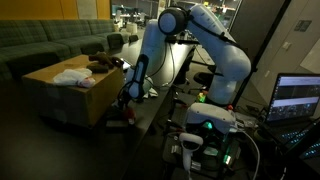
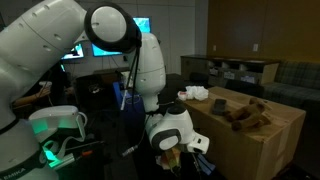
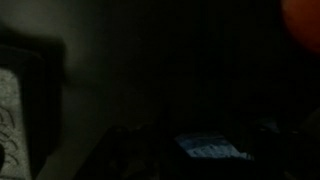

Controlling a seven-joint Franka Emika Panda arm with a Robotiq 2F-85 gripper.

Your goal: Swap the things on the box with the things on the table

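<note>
— Blue is what sits nearest: a blue thing (image 2: 200, 166) just beside the claw (image 2: 172, 150), low at the table (image 1: 150, 118), with a red and yellowish lump (image 2: 170, 157) beside the claw.

— Is the claw clamped on either?

— I cannot tell. The wrist view is almost black: the blue thing shows ahead of it and an orange blur (image 3: 305, 18) fills one corner, but no fingers show. In both exterior views the wrist hides them.

— How would those two handle?

— They are too dim for me to judge the material. I'd guess light, so a plain pinch across the narrow side should do.

— And further out?

— The box (image 2: 265, 150) stands just beside the claw, with its top higher than the claw. A white cloth (image 2: 195, 93) lies on its near end and a brown plush (image 2: 245, 115) lies beyond that.

— Where do I take hold of them?

— The cloth looks limp and light. Pinch a raised fold from above and expect it to droop and trail. The plush looks soft, squashy and hard to damage, so grip its thick middle, not a limb.

— Past that?

— The sofa (image 1: 50, 45), well apart.
</note>
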